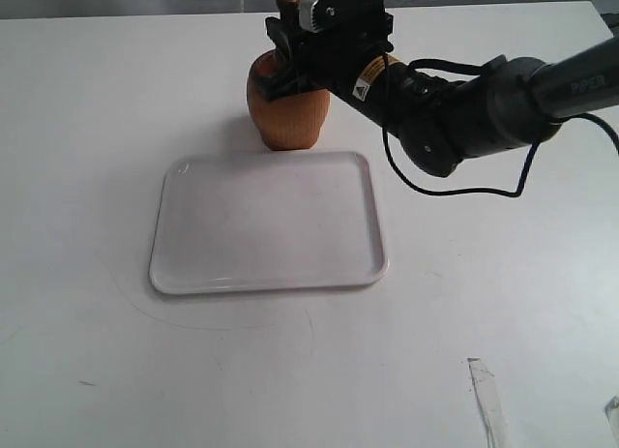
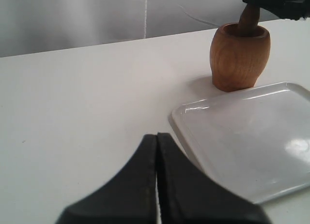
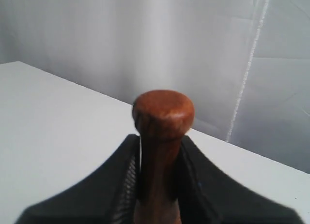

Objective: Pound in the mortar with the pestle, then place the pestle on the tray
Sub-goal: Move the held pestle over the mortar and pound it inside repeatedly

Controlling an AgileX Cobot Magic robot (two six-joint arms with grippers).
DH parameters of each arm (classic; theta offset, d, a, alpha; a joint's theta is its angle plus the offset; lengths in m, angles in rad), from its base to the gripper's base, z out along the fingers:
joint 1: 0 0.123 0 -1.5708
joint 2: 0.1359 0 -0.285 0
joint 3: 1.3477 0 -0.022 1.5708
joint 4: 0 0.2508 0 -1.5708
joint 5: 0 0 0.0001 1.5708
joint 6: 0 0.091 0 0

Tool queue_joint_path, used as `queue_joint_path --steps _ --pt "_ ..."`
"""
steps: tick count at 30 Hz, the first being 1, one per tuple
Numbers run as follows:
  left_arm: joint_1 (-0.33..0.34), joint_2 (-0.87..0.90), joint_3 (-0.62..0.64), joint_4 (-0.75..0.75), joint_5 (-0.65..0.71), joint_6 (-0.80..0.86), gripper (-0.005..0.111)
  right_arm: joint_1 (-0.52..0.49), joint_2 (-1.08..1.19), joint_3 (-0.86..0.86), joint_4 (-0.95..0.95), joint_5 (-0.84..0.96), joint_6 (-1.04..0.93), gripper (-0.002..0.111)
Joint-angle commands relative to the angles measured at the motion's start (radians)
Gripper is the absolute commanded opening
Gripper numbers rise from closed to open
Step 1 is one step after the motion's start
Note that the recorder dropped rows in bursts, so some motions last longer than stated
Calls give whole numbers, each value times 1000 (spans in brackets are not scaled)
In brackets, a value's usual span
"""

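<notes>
The orange-brown mortar (image 1: 286,107) stands upright at the back of the table, just behind the white tray (image 1: 268,223). The reddish-brown pestle (image 1: 287,5) stands in the mortar with its small knob up. My right gripper (image 1: 285,44) reaches in from the right and is shut on the pestle's shaft; in its wrist view the pestle (image 3: 162,137) rises between the black fingers (image 3: 121,185). The left wrist view shows the mortar (image 2: 240,57), the pestle (image 2: 248,21) and the tray (image 2: 247,137) ahead of my left gripper (image 2: 157,137), which is shut and empty, apart from them.
A strip of clear tape (image 1: 486,398) lies on the white table near the front right. A black cable (image 1: 455,182) loops down from the right arm beside the tray. A grey backdrop stands behind the table.
</notes>
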Motion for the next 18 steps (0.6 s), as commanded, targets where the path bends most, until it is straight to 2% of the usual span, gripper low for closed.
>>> queue_joint_path --steps 1,12,18 --pt "-8 -1 1 -7 -3 -8 0 -6 -10 7 0 61 0 0" --pt "-8 -1 1 -7 -3 -8 0 -6 -308 7 -10 38 -43 0" --pt "-8 -1 1 -7 -3 -8 0 -6 -294 7 -19 42 -41 0"
